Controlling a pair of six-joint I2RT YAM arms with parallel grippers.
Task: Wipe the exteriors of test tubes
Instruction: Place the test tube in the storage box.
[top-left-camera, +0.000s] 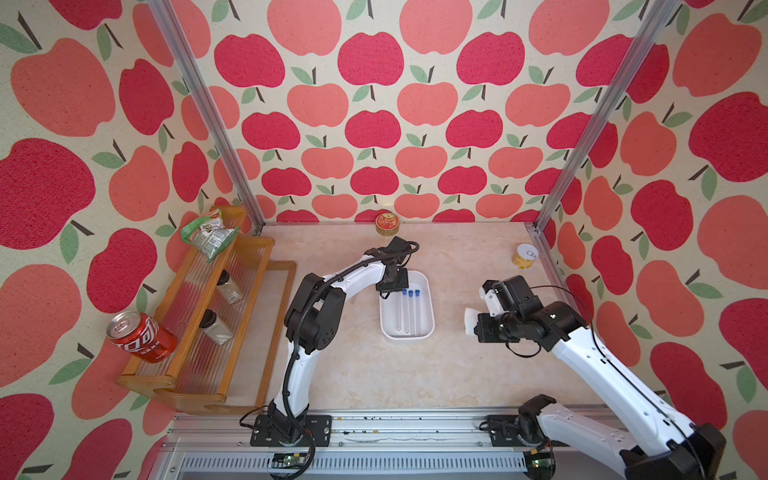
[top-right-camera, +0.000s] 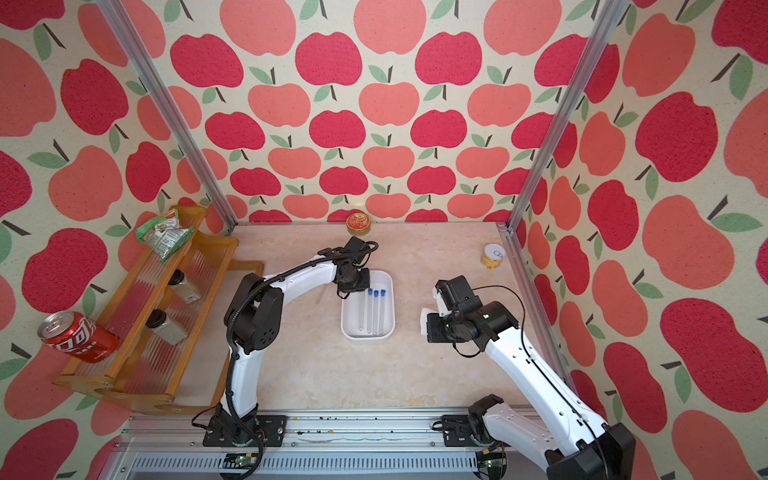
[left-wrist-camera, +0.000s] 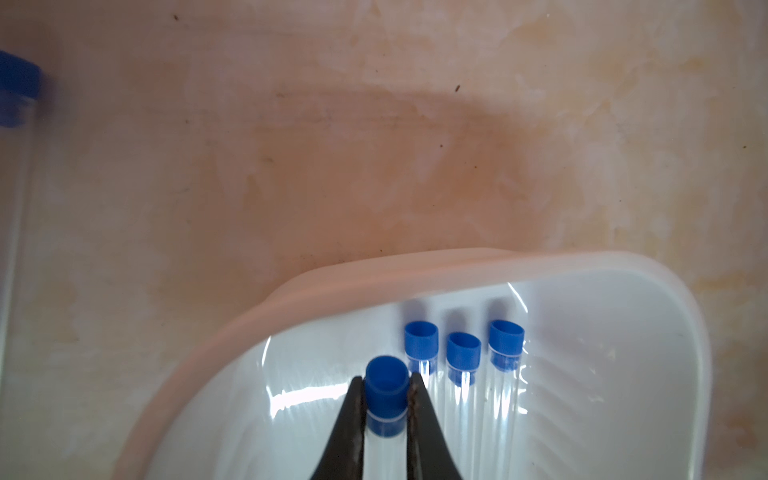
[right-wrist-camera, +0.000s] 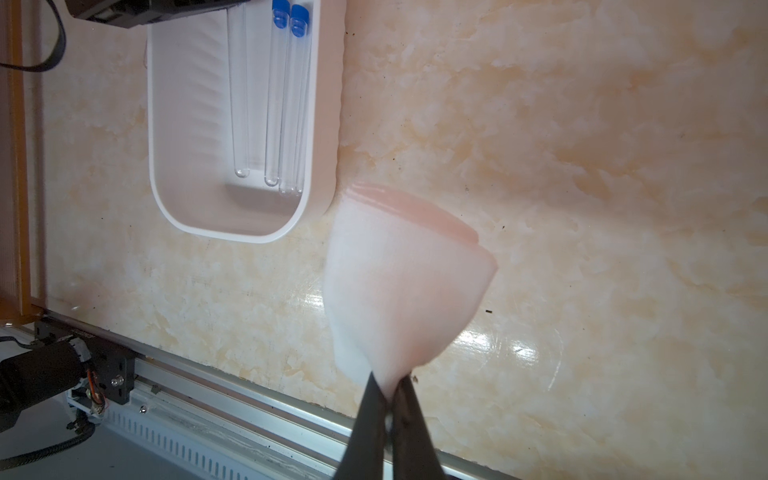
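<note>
A white tray (top-left-camera: 407, 338) sits mid-table and holds clear test tubes (top-left-camera: 411, 316) with blue caps. My left gripper (left-wrist-camera: 386, 384) is over the tray's far end, opening around the blue cap of one test tube (left-wrist-camera: 386, 399). Three more capped tubes (left-wrist-camera: 463, 351) lie side by side next to it. Another tube (left-wrist-camera: 16, 83) lies on the table outside the tray. To the right of the tray, my right gripper (right-wrist-camera: 388, 390) hangs above the table, shut on a white cloth (right-wrist-camera: 399, 282) that fans out from its fingertips. In both top views the cloth (top-left-camera: 470, 320) sits apart from the tray.
A wooden rack (top-left-camera: 199, 324) at the left carries two dark-lidded jars (top-left-camera: 216, 328), a snack bag (top-left-camera: 208, 235) and a red cola can (top-left-camera: 141, 336). A red-gold tin (top-left-camera: 387, 223) stands at the back wall, a yellow can (top-left-camera: 524, 255) at the back right. A metal rail (top-left-camera: 395, 432) runs along the front.
</note>
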